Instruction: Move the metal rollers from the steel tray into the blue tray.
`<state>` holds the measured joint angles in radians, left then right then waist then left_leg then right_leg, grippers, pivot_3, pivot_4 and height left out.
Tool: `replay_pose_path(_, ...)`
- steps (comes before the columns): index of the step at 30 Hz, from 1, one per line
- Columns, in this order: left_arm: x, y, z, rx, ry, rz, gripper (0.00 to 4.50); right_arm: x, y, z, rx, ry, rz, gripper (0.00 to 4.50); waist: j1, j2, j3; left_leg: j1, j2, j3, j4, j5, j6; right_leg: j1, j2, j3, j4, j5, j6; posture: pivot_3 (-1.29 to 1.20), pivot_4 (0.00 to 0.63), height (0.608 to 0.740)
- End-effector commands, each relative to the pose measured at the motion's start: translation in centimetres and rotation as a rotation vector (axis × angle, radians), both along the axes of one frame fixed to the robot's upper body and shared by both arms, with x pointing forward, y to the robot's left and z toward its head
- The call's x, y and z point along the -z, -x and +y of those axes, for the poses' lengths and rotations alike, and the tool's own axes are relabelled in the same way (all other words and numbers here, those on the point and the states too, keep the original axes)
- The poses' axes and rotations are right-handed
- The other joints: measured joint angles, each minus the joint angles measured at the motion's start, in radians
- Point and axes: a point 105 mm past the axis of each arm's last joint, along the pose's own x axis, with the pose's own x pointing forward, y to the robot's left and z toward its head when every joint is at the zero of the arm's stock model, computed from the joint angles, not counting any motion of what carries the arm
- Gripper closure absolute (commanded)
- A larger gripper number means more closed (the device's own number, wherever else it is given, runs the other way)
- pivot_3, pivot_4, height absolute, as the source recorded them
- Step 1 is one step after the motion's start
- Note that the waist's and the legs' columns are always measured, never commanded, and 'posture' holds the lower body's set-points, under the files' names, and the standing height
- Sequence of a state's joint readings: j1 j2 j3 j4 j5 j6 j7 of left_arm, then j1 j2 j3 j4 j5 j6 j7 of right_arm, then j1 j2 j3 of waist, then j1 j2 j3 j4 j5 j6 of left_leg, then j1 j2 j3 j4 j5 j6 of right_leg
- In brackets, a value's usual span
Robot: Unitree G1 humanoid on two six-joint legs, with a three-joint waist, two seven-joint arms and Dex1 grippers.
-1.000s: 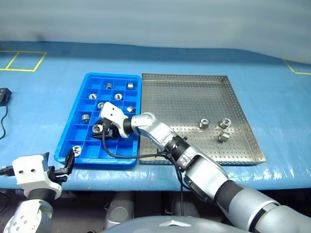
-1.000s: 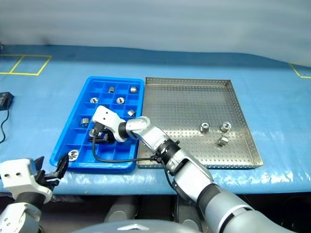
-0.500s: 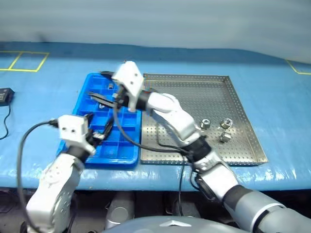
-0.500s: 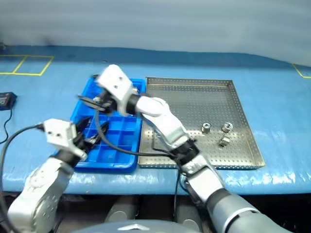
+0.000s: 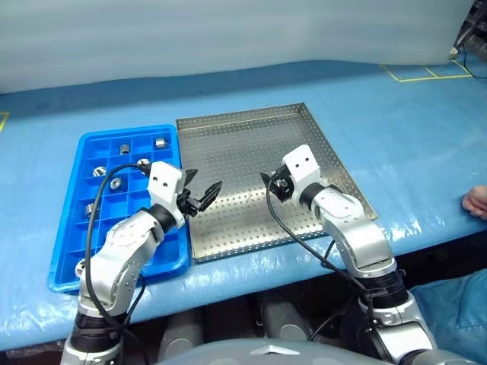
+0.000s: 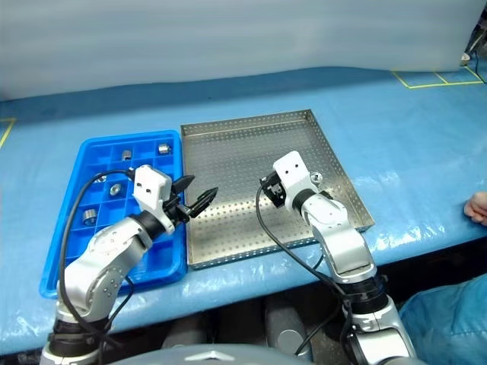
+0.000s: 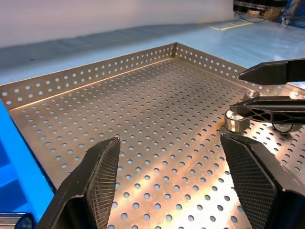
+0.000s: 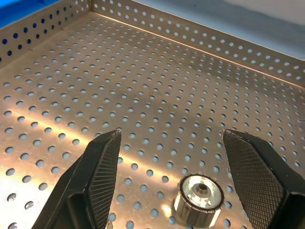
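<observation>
Head view: your left tool (image 5: 204,195) and right tool (image 5: 272,182) both hang released over the steel tray (image 5: 228,137); the blue tray (image 5: 68,236) beside it holds several metal rollers (image 5: 116,182). Right wrist view: a roller (image 8: 198,194) lies on the perforated floor between the spread fingers (image 8: 97,176), ungripped. Left wrist view: fingers spread, rollers near the tray's right rim.

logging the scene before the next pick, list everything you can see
steel tray: one, silver, perforated, mid table
blue tray: one, bright blue, touching the steel tray's left side
metal rollers in blue tray: at least five, silver, separate compartments
metal rollers in steel tray: at least two, silver, right part near the right gripper
table cover: one, pale blue
tape marks: yellow, far right corner
person's hand: one, right table edge
left gripper: jaws open, empty, over steel tray
right gripper: jaws open, above a roller
</observation>
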<state>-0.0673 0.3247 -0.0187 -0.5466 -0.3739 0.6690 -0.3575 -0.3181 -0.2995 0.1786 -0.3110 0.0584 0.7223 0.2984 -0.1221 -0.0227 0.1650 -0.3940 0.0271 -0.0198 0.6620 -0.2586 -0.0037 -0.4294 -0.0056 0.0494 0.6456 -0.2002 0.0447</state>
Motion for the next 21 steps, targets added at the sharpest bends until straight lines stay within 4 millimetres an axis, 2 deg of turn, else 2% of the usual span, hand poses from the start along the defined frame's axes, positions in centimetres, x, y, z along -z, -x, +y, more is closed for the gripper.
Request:
replay_pose_path(1,-1.1,0.0,-0.6,0.034,0.0,-0.045,0.84,0.1,-0.9,-1.0,0.075,-0.038,-0.006,0.93,-0.006,0.0,0.0,0.0,0.0,0.0,0.001,0.0,0.0,0.0,0.0,0.0,0.0,0.0,0.001,-0.17,0.15,0.74)
replay_pose_path(19,-0.8,0.8,-0.3,0.014,-0.009,-0.034,0.84,4.0,-3.2,-1.9,0.244,-0.036,0.088,0.93,-0.002,0.0,0.0,0.0,-0.002,0.008,0.002,0.0,0.0,-0.001,-0.001,0.008,-0.001,0.004,0.005,-0.12,0.15,0.74)
replay_pose_path(21,-0.8,0.7,-0.2,0.009,-0.012,-0.033,0.84,3.9,-3.2,-1.7,0.236,-0.046,0.084,1.33,-0.001,0.0,0.0,0.0,-0.002,0.008,0.002,0.0,0.0,-0.001,-0.001,0.008,-0.001,0.004,0.005,-0.12,0.15,0.74)
